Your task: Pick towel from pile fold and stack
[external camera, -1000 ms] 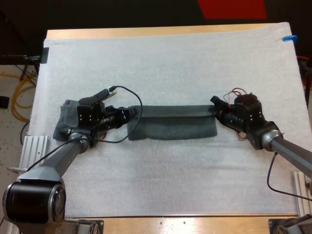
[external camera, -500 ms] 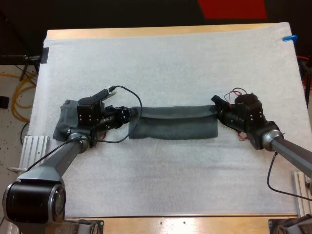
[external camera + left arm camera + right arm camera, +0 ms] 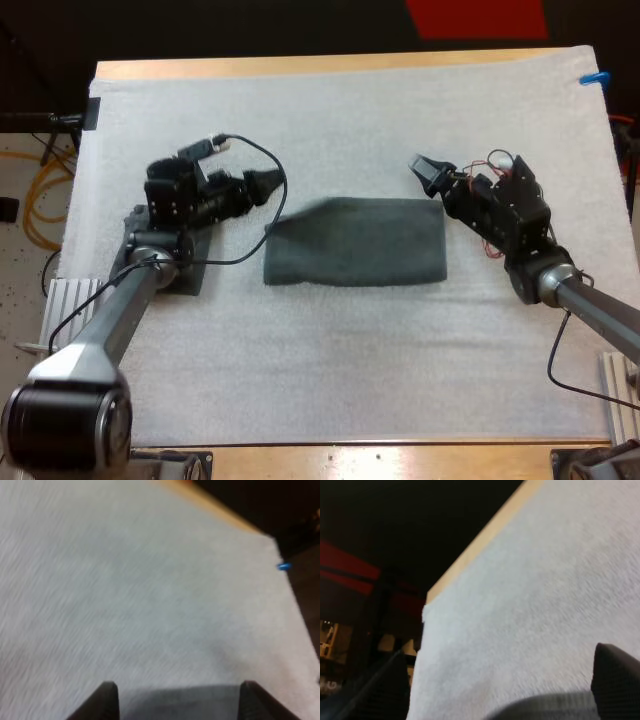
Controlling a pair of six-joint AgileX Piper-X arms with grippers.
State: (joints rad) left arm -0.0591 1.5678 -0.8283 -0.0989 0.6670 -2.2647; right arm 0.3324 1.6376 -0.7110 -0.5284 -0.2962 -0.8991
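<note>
second towel [image 3: 188, 278] mostly hidden under left arm [image 3: 120, 320], shape unclear. left wrist view smeared: folded towel [image 3: 180, 705] reads as a dark band between left gripper [image 3: 177, 685] fingers [image 3: 106, 700], cut by frame edge. right wrist view: same towel's edge blurred and cropped, right gripper [image 3: 500, 680] fingers cropped too.

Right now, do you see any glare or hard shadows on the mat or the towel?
High view: white mat evenly lit, no glare, no hard shadow around the folded towel. Left wrist view: mat bright, towel plain dark. Right wrist view: mat bright against the dark room beyond.
</note>
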